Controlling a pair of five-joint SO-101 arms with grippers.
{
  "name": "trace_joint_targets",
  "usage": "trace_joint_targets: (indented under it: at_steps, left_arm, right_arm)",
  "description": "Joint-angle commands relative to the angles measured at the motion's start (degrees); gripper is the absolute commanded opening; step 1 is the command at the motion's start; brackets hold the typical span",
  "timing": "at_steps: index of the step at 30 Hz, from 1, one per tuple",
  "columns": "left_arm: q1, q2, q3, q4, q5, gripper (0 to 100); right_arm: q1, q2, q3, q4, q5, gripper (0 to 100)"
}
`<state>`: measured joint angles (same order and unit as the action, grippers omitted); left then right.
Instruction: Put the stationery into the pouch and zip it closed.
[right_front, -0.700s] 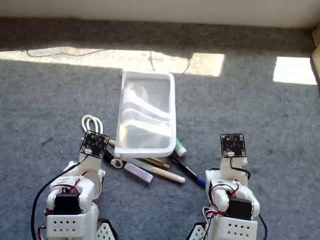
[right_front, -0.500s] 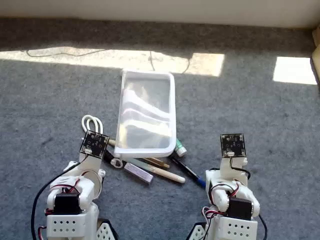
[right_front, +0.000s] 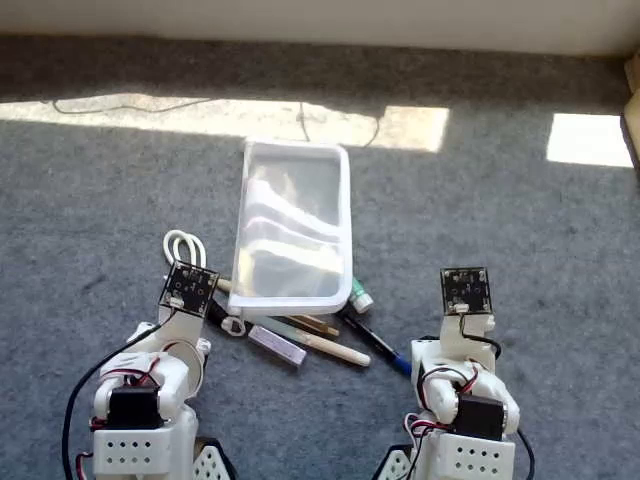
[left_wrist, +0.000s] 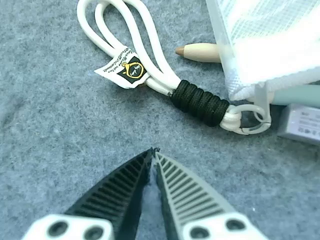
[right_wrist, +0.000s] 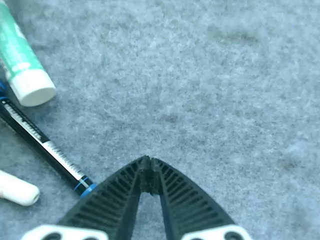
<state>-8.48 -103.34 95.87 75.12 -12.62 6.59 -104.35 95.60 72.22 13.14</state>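
Just ahead of left tool (left_wrist: 153, 153), lanyard (left_wrist: 199, 103), pouch (left_wrist: 270, 40) beside it

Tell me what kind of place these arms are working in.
Probably indoors on a carpeted surface by a window: grey carpet, bright sunlight patches, and a pale wall along the far edge.

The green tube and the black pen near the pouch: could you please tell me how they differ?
The green tube is thick, with a white cap; the black pen is thin, with a blue band near one end. The green tube lies by a corner of the pouch; the black pen lies farther out. Both lie flat on the carpet, outside the pouch.
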Motion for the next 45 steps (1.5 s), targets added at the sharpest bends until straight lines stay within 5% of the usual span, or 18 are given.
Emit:
trace_joint_targets:
  at_steps: [1, 19, 28, 33, 39, 45]
  left_arm:
    - [-0.3, -0.6, 1.3, 0.4, 0.5, 1]
    - [2.9, -0.7, 0.5, 0.2, 0.3, 1]
    - [-11.9, -0.7, -2.5, 0.1, -19.7, 1]
    - [-11.9, -0.7, -2.7, 0.0, -19.6, 1]
    - [-12.1, -0.7, -6.2, 0.2, -19.4, 1]
    - [-11.9, -0.7, -10.4, 0.1, -6.5, 1]
  right_arm:
    - [0.0, -0.5, 8.7, -0.6, -0.4, 0.4]
    - [-0.2, -0.5, 8.7, -0.6, -0.4, 0.4]
    - [0.0, -0.6, 8.6, -0.8, -0.5, 0.4]
    - [0.0, -0.6, 5.1, -4.9, -1.5, 0.4]
    - [-0.9, -0.6, 2.5, -5.1, -19.1, 0.4]
    - [-5.7, -0.6, 3.6, -5.1, -19.2, 0.4]
